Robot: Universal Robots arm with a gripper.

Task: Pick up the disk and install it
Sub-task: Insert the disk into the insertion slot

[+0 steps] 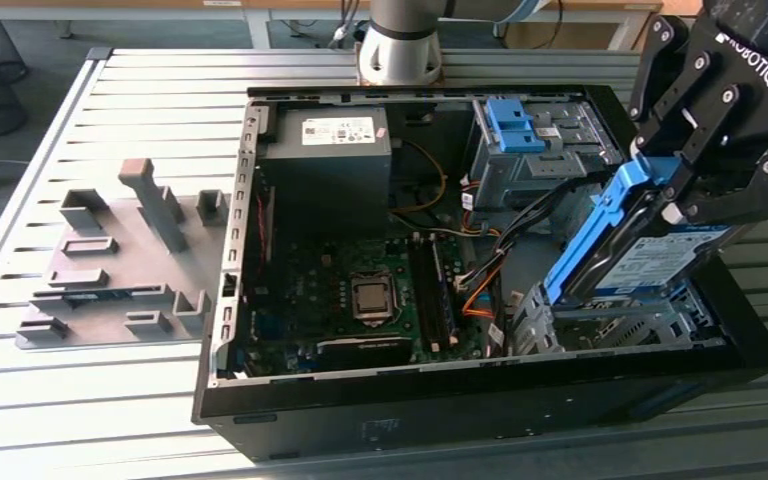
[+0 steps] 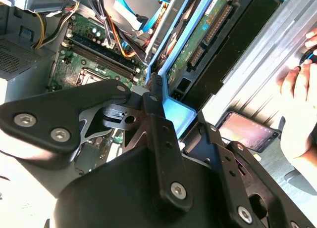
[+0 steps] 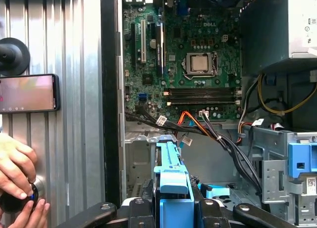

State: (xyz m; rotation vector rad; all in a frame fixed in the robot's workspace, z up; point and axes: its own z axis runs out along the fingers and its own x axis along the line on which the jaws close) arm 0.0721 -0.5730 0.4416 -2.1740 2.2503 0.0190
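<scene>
While clamped edge-on in the gripper [image 1: 667, 200], the disk [image 1: 651, 262] is held tilted over the grey metal bay [image 1: 611, 325] at the exterior view's right of the opened computer case [image 1: 491, 405] on the desk [image 1: 91, 400].

Arm base [image 1: 398, 45]: pale silver-grey cylinder, smooth finish. Tool [image 1: 664, 200]: matte black, built of chunky angular links, white lettering printed on housing. Silver socket-head screws [image 2: 60, 134] set into black links, seen in second wrist view. Round pivot pins [image 3: 105, 206] fitted at ends of black link bars, seen in first wrist view.
</scene>
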